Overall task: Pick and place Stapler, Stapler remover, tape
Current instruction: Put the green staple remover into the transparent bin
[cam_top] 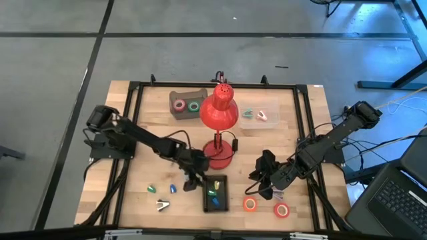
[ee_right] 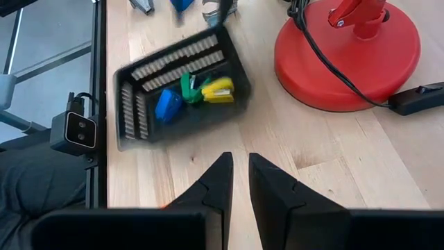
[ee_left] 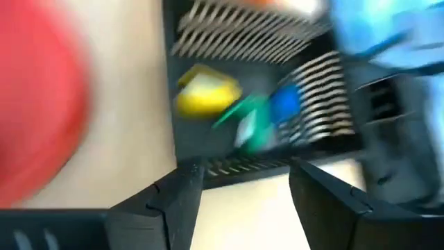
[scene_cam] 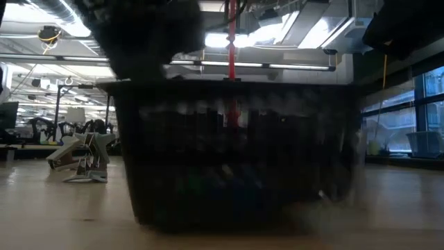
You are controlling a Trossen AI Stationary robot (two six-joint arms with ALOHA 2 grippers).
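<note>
- Black slotted tray [cam_top: 216, 193] sits in front of the red lamp [cam_top: 219, 115], at the table's near edge. It holds small yellow [ee_right: 219, 89], green [ee_right: 187, 87] and blue [ee_right: 167, 104] pieces, probably mini staplers.
- Left gripper [cam_top: 192, 180] is just beside the tray, on its lamp-base side. The left wrist view shows its jaws spread, with nothing between them.
- Right gripper [cam_top: 265, 175] hovers to the tray's other side, near the lamp base, jaws nearly pressed together and empty.
- Task items: two tape rolls [cam_top: 249, 204] lie near the front edge, beyond the tray from the left arm. Two more rolls [cam_top: 179, 105] sit in the brown box [cam_top: 187, 105] behind the lamp. Loose green [cam_top: 151, 189] and blue [cam_top: 173, 189] pieces and a metal remover [cam_top: 162, 205] lie on the bare wood on the tray's left-arm side.
- Risk: the left fingers are close to the tray wall; in my judgement a sideways move could shove the tray or tip its contents out.
- Risk: the lamp cord [ee_right: 347, 83] trails near both arms; a sweeping forearm could snag it and topple the lamp.
- Pose: the left arm reaches diagonally from the table's far left side. The right arm folds in from the right edge, wrist aimed at the tray.
</note>
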